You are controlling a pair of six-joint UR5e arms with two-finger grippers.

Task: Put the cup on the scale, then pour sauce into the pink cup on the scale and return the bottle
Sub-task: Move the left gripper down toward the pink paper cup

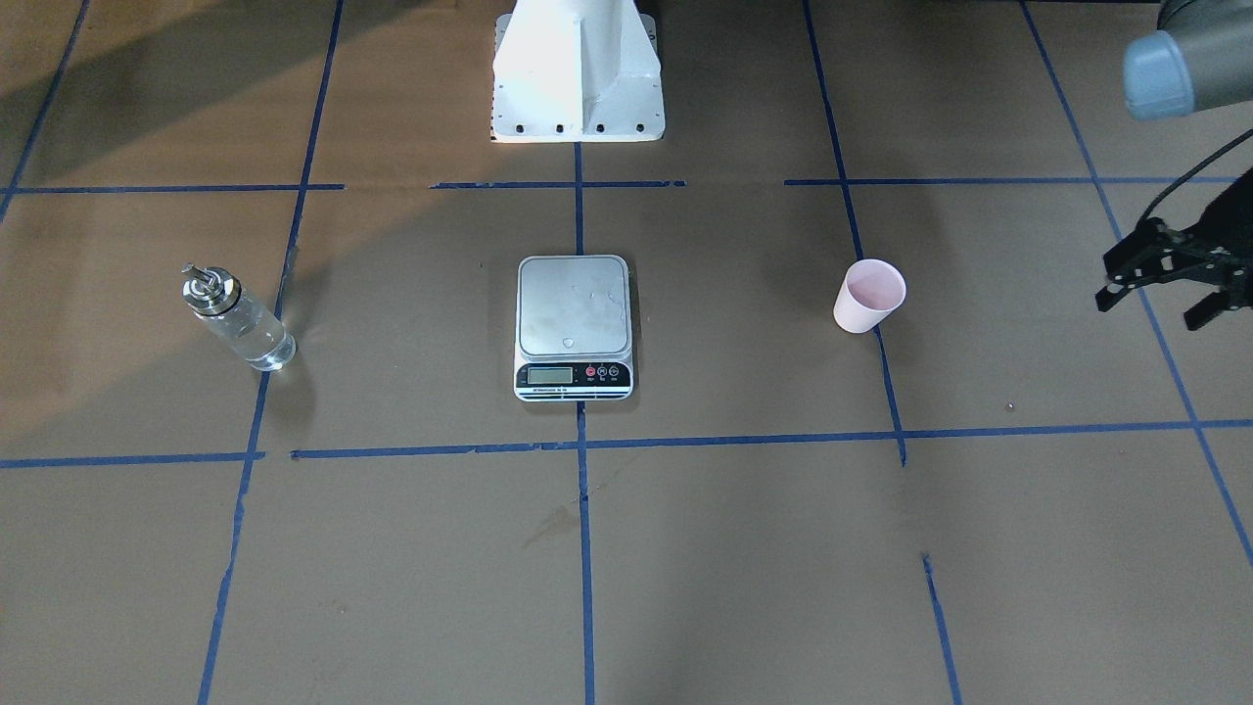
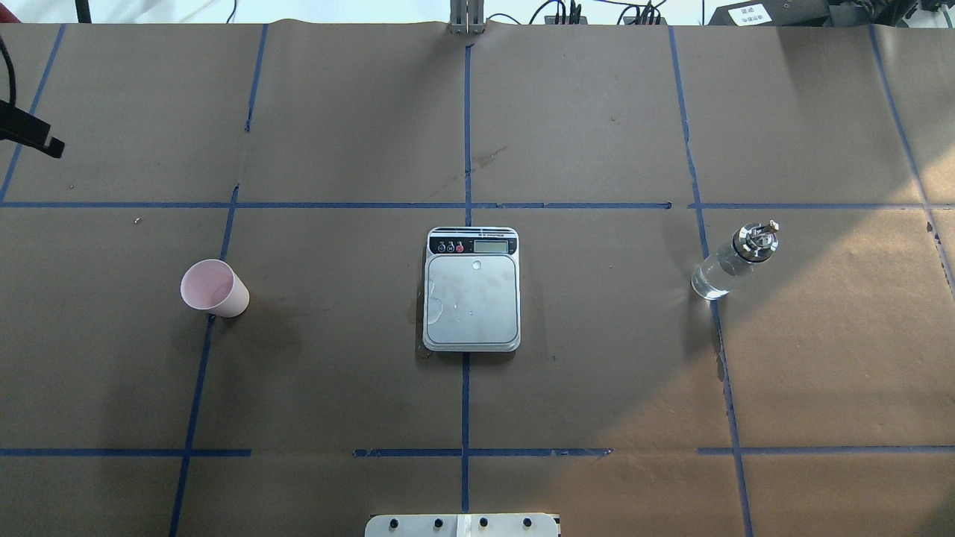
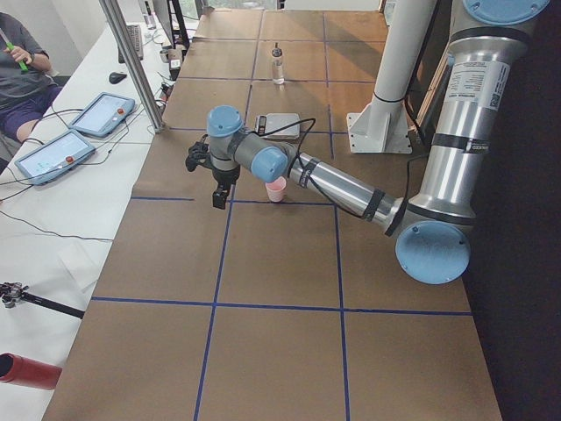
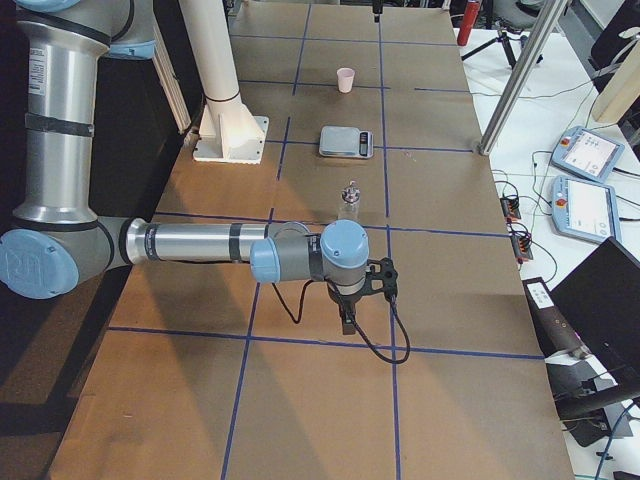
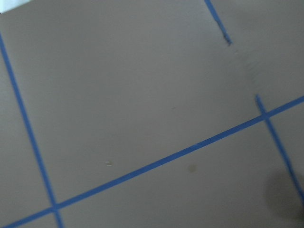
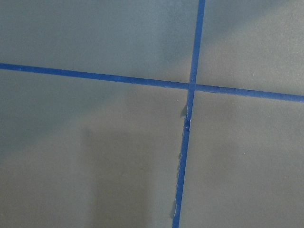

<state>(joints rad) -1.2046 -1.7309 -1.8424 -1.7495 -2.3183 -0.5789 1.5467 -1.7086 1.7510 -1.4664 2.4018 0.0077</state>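
The pink cup point(image 1: 868, 296) stands upright on the brown paper, apart from the scale point(image 1: 574, 328), whose steel platform carries only a few drops. The cup also shows in the overhead view point(image 2: 215, 289), left of the scale point(image 2: 471, 289). The clear bottle point(image 1: 238, 318) point(image 2: 735, 261) with its silver pourer stands on the other side, with clear sauce inside. My left gripper point(image 1: 1150, 308) hovers open and empty, over the table just beyond the cup. My right gripper point(image 4: 345, 320) shows only in the exterior right view, high over the table short of the bottle point(image 4: 350, 200); it is open.
The robot's white base point(image 1: 578, 73) stands behind the scale. Blue tape lines grid the table. Two tablets point(image 4: 590, 155) lie on a side table, and a metal post point(image 3: 131, 61) stands at the table's edge. A seated person point(image 3: 17, 70) is beyond it.
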